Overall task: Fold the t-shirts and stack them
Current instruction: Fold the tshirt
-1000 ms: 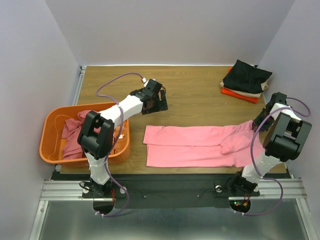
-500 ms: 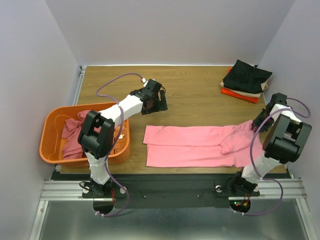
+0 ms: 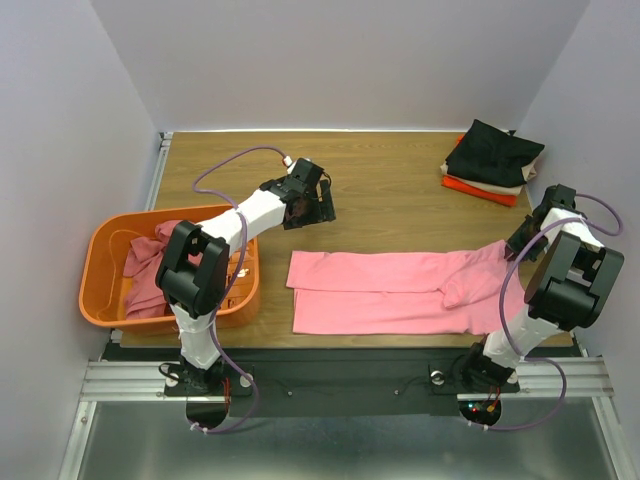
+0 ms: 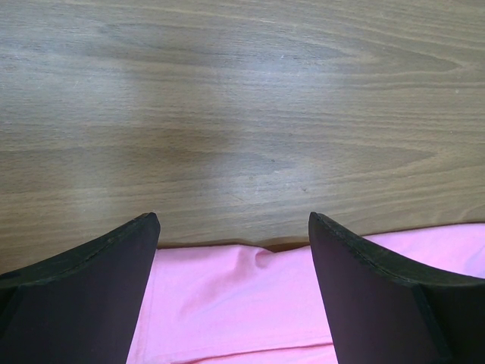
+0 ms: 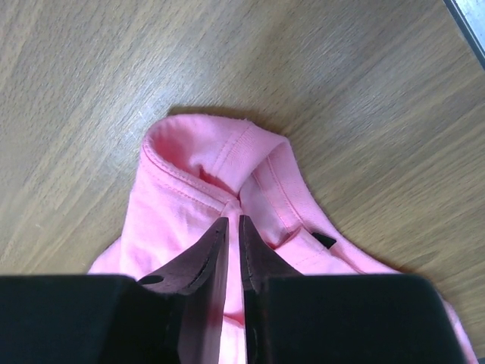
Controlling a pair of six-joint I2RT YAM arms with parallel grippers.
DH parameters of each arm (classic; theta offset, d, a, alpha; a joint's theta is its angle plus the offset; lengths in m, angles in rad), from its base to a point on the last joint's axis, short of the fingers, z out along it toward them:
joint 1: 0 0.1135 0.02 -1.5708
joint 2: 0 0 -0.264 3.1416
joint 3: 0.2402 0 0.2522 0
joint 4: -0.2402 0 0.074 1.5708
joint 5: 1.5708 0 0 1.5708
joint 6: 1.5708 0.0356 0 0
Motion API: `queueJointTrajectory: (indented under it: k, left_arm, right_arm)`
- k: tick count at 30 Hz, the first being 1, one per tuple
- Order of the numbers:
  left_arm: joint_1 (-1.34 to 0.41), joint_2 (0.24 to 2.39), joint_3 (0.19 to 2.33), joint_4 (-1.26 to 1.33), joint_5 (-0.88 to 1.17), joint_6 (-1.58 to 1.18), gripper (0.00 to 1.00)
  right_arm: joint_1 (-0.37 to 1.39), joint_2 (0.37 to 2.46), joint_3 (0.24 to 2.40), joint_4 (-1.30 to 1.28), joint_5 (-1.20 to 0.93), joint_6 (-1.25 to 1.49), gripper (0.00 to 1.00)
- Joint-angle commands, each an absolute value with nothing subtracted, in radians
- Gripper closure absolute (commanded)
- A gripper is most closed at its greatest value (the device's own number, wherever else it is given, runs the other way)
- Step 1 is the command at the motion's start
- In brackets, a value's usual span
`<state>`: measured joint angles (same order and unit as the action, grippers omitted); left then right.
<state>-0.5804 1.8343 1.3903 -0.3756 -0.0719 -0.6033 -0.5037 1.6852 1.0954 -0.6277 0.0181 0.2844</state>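
Lying left-to-right, pink t-shirt (image 3: 380, 295), collar (image 5: 189, 163) rightward.

You have an orange plastic basket (image 3: 98, 240) sitting at the left near corner of the wood-grain tabletop (image 3: 400, 205), whose brown grain also shows in both wrist views. Pale lavender walls (image 3: 340, 60) close in the back and both sides. Along the near edge you'll see a silver slotted rail (image 3: 125, 380), with a dull metal sheet (image 3: 350, 445) below it.
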Motion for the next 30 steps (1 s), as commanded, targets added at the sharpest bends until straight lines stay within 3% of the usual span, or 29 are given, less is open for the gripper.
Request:
queueJointTrajectory:
  k: [1, 19, 23, 30]
  left_arm:
    - [-0.575, 1.819, 1.424, -0.374, -0.067, -0.601, 0.09]
    - [-0.574, 1.813, 1.424, -0.373, -0.068, -0.601, 0.09]
    - [-0.575, 1.813, 1.425, -0.373, -0.067, -0.598, 0.09]
    - [-0.575, 1.818, 1.43, -0.371, -0.066, -0.598, 0.09]
  right_arm:
    - [-0.511, 1.674, 1.08, -0.624, 0.028, 0.291, 0.83]
    - [-0.511, 1.687, 1.063, -0.624, 0.04, 0.298, 0.77]
    - [-0.511, 1.684, 1.065, -0.624, 0.051, 0.299, 0.71]
    - [-0.511, 1.683, 1.06, -0.626, 0.038, 0.298, 0.77]
